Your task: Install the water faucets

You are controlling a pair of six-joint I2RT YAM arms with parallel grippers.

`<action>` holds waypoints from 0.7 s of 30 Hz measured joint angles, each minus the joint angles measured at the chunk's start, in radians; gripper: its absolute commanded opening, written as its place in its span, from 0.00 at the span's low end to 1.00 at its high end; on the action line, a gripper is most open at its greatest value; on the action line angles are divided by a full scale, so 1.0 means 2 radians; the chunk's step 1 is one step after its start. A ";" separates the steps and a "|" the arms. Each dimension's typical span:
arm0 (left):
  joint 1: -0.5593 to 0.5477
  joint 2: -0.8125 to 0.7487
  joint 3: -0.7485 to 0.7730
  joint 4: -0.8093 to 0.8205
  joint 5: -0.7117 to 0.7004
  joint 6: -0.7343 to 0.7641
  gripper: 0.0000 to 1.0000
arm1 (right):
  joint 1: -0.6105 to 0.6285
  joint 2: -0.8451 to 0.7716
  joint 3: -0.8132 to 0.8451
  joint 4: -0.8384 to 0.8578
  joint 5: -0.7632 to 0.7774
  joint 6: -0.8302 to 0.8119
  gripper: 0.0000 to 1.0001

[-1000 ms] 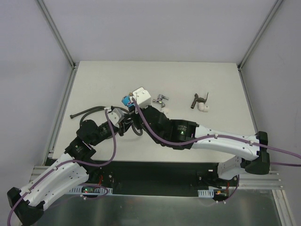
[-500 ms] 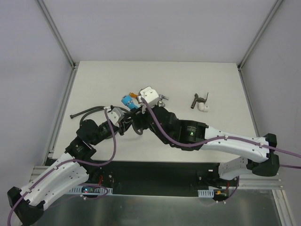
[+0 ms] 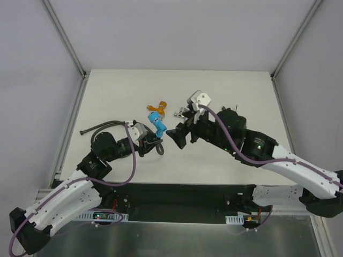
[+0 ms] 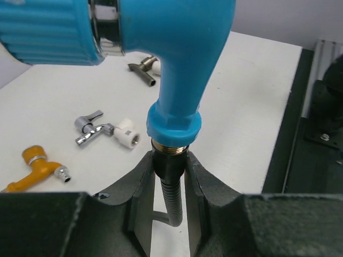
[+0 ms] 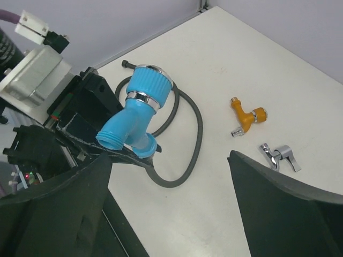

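Near table (image 3: 241, 96) centre, left gripper (image 4: 169, 176) clenches the hose (image 4: 171, 206) just under the blue faucet (image 4: 177, 64), likely steadying their joint; right gripper (image 5: 169, 158), at its 3 o'clock, stands released.

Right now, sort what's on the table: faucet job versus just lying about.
Job: blue faucet on the hose end, orange faucet, chrome faucet, dark faucet.
Lying about: white fitting next to the chrome faucet.
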State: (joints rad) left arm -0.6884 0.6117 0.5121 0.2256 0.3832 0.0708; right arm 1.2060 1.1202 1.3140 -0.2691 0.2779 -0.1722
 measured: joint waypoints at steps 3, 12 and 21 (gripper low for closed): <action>0.000 0.014 0.009 -0.001 0.042 -0.006 0.00 | -0.035 -0.032 -0.001 -0.025 -0.067 -0.031 0.97; 0.000 0.058 0.037 -0.008 0.166 -0.024 0.00 | -0.078 -0.084 0.003 -0.126 -0.233 -0.155 0.98; 0.000 0.063 0.041 -0.014 0.188 -0.030 0.00 | -0.091 -0.076 -0.001 -0.145 -0.302 -0.197 0.94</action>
State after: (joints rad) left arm -0.6884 0.7368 0.5945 0.1978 0.7589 0.0113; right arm 1.0245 0.9680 1.3113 -0.5594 -0.3267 -0.5659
